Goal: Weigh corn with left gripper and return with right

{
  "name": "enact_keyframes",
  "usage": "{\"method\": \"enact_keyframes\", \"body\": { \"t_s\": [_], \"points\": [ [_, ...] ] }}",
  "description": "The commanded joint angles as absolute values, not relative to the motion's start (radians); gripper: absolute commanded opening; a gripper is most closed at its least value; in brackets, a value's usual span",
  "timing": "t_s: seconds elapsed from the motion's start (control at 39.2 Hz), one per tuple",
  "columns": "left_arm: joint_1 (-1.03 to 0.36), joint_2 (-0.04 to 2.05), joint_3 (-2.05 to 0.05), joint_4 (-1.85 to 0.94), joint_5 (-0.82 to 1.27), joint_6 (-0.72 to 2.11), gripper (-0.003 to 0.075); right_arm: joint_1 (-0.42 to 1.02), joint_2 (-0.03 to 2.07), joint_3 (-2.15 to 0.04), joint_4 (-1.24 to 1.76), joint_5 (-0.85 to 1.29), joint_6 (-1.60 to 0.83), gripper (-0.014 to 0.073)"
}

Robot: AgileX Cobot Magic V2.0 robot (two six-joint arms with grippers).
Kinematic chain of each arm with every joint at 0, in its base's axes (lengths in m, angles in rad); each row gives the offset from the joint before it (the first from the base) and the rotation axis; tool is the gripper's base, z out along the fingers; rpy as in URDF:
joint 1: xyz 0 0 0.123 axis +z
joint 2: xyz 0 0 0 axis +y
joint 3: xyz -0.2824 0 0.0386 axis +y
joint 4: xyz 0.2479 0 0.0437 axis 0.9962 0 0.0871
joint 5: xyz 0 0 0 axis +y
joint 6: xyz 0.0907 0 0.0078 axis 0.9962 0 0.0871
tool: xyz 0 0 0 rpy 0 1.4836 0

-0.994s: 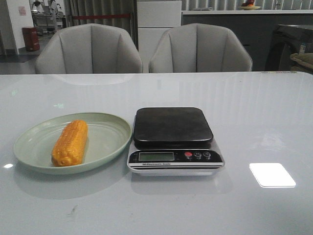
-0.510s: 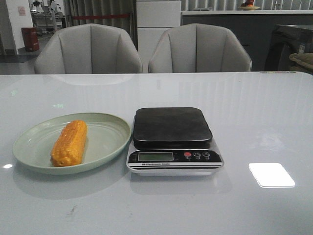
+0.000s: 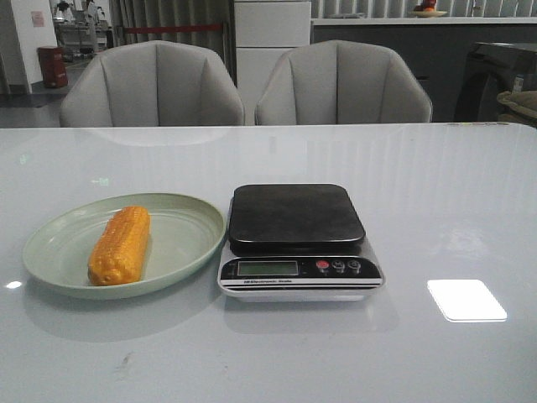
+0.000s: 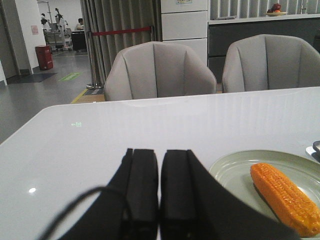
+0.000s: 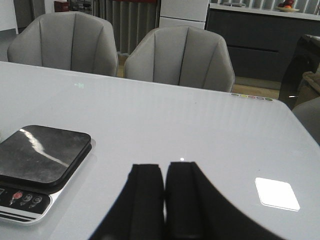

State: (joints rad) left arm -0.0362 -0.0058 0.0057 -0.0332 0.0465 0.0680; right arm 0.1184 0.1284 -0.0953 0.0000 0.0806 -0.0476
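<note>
The orange-yellow corn (image 3: 120,245) lies lengthwise on a pale green plate (image 3: 180,220) at the left of the table. It also shows in the left wrist view (image 4: 285,196) on the plate (image 4: 235,167). A kitchen scale (image 3: 297,239) with a bare black platform stands right beside the plate; it also shows in the right wrist view (image 5: 40,160). My left gripper (image 4: 159,152) is shut and empty, short of the plate and to its left. My right gripper (image 5: 164,167) is shut and empty, to the right of the scale. Neither gripper shows in the front view.
Two grey armchairs (image 3: 153,86) (image 3: 342,84) stand behind the table's far edge. A bright light reflection (image 3: 466,300) lies on the glossy white tabletop (image 3: 436,193) right of the scale.
</note>
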Motion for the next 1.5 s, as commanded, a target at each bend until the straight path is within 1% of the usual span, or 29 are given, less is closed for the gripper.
{"method": "enact_keyframes", "body": {
  "t_s": [0.0, 0.18, 0.33, 1.48],
  "points": [
    [-0.034, -0.027, 0.038, -0.035, -0.036, 0.067, 0.0125, 0.11, 0.073, -0.079, -0.024, -0.011, -0.044, 0.0179],
    [-0.034, -0.027, 0.038, -0.035, -0.036, 0.067, 0.0125, 0.109, -0.031, 0.0, -0.024, -0.019, -0.024, 0.0179],
    [-0.034, -0.027, 0.038, -0.035, -0.036, 0.067, 0.0125, 0.106, -0.028, 0.036, -0.028, -0.026, 0.049, 0.0179],
    [-0.034, -0.027, 0.038, -0.035, -0.036, 0.067, 0.0125, 0.106, -0.028, 0.036, -0.042, -0.01, 0.048, 0.0179]
  ]
}}
